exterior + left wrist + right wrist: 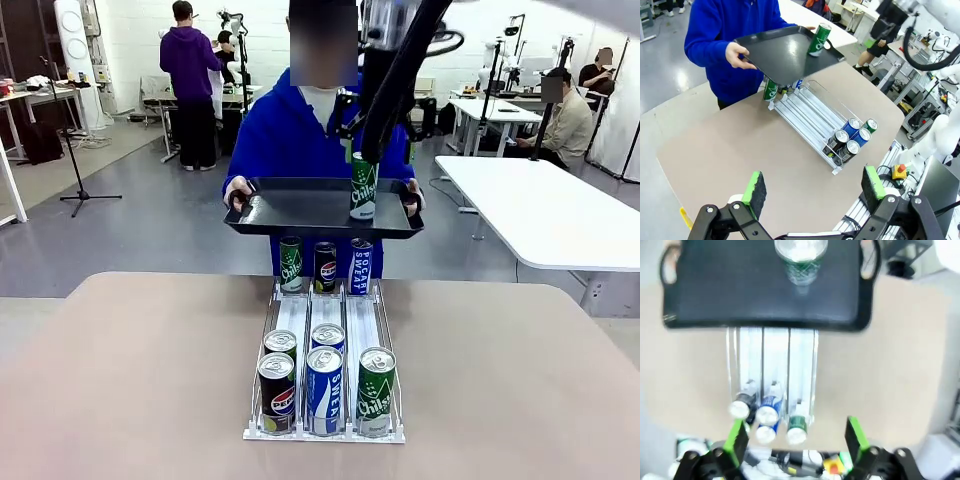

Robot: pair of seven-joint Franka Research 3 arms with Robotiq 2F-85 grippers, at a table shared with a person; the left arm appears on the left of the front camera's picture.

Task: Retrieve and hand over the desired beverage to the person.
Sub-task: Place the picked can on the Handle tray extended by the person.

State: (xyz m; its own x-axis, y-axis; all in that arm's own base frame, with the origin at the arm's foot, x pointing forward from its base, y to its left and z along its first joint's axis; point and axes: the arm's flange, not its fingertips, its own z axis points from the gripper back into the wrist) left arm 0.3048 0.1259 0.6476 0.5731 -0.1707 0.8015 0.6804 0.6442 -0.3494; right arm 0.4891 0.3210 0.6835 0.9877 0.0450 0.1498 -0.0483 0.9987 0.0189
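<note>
Jaws on the left gripper [814, 189] stand spread wide, with nothing between the green pads [755, 192]. We see it hanging above the near corner of the table [740, 150], well apart from everything else.

Mid-table, the rack [325, 310] runs away from us in three lanes. Three cans sit at its far end and five bunch at the near end, with Pepsi, Pocari Sweat and Chilsung labels in front.

Across the table the person [290, 130] holds a black tray [290, 205] level over the rack's far end, one hand at each short side. The green can [363, 187] stands upright on the tray, right of its middle, nearer the person's hand [412, 195] on that side.

The right arm [400, 80] slants across the person's chest. From the front its lower end overlaps the can's top; we can't tell the depth.

From the wrist we read the right gripper [795, 440] as spread too, and empty. The can lies ahead of its fingertips, roughly in line with the gap and clear of both pads. That view is blurred, so we can't judge the clearance any finer.
</note>
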